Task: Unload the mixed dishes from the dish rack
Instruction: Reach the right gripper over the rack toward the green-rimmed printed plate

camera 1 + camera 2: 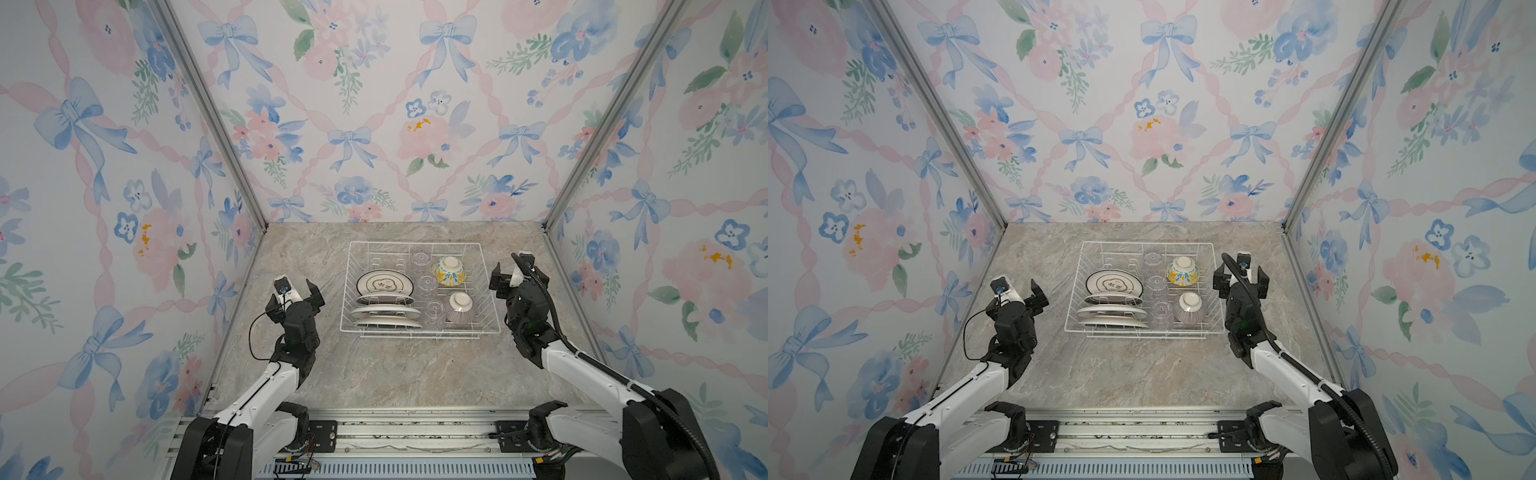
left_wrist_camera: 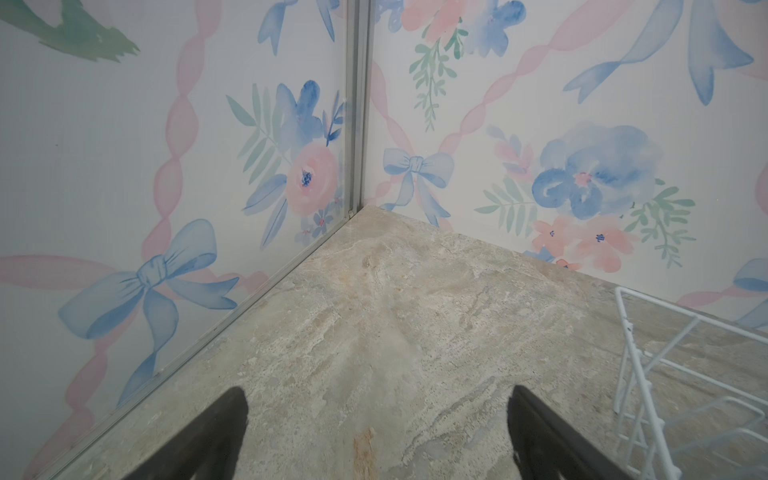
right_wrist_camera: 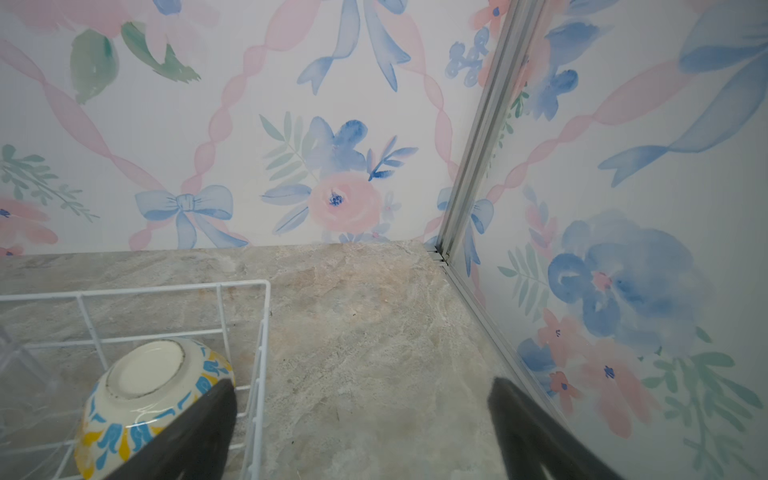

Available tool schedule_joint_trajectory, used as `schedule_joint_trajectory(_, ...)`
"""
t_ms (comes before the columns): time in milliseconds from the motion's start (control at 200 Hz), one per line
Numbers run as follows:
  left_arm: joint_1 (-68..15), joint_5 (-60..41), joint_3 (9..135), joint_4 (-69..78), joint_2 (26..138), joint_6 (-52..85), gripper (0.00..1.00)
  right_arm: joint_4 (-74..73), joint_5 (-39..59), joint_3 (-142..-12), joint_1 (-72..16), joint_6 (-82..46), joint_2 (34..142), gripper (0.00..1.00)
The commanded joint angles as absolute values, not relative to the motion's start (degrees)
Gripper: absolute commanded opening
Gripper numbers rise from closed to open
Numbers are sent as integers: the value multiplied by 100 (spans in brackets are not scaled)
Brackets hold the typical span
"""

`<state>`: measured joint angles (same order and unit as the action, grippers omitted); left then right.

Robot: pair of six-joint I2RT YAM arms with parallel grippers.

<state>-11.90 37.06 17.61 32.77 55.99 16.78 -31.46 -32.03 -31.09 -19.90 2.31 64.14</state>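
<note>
Dish rack [image 1: 415, 243] on the table [image 1: 374, 374], holding upright plates [image 1: 384, 284], glass cups [image 1: 427, 284], two upturned bowls [image 1: 449, 270], left gripper [image 2: 378, 397] spread, empty, left of the rack, right gripper [image 3: 361, 386] spread, empty, just right of it

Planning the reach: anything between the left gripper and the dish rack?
Nothing: only bare countertop between left gripper and dish rack, in both top views.

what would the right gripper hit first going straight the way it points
Probably bare tabletop beside the dish rack, then the back wall; the right gripper likely misses the yellow-blue bowl.
</note>
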Motion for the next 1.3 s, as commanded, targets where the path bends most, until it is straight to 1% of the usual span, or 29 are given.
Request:
schedule_joint_trajectory(0,-1252,3665,1914,2585,5293,2291,98,-1795,-2622,-3624,-2261,-156,6143,97)
schedule_joint_trajectory(80,-1293,3527,2013,2204,5092,2486,98,-940,-2146,-4087,-2461,-388,6056,97)
schedule_joint_trajectory(165,-1319,3239,2237,1600,4967,2748,98,-165,-1532,-4557,-2828,-327,6093,97)
schedule_joint_trajectory(305,-1388,2745,2671,680,4961,2945,98,579,-1082,-5129,-3462,44,6376,97)
schedule_joint_trajectory(490,-1557,1669,2857,350,4611,2965,98,1499,-128,-6141,-3766,317,7274,97)
schedule_joint_trajectory(545,-1622,1387,2910,300,4492,2969,98,1678,18,-6409,-3785,385,7569,97)
schedule_joint_trajectory(590,-1630,1208,2993,237,4407,2968,98,1804,133,-6673,-3796,459,7862,100)
schedule_joint_trajectory(625,-1630,1083,3065,191,4347,2971,98,1849,204,-6810,-3800,502,8027,99)
schedule_joint_trajectory(750,-1630,720,3265,186,4186,2998,98,1922,490,-7334,-3814,711,8657,92)
schedule_joint_trajectory(930,-1631,317,3511,189,4059,2886,98,2310,907,-8174,-3821,976,9444,77)
schedule_joint_trajectory(990,-1631,264,3547,185,4018,2840,98,2396,920,-8410,-3823,1026,9746,73)
schedule_joint_trajectory(1045,-1628,272,3565,192,3982,2819,98,2390,917,-8527,-3813,1079,9886,71)
schedule_joint_trajectory(1140,-1634,325,3542,324,3972,2821,98,2360,992,-8756,-3823,1167,10150,63)
schedule_joint_trajectory(1295,-1630,45,3647,439,4103,2775,98,2466,1053,-9105,-3823,1200,10538,60)
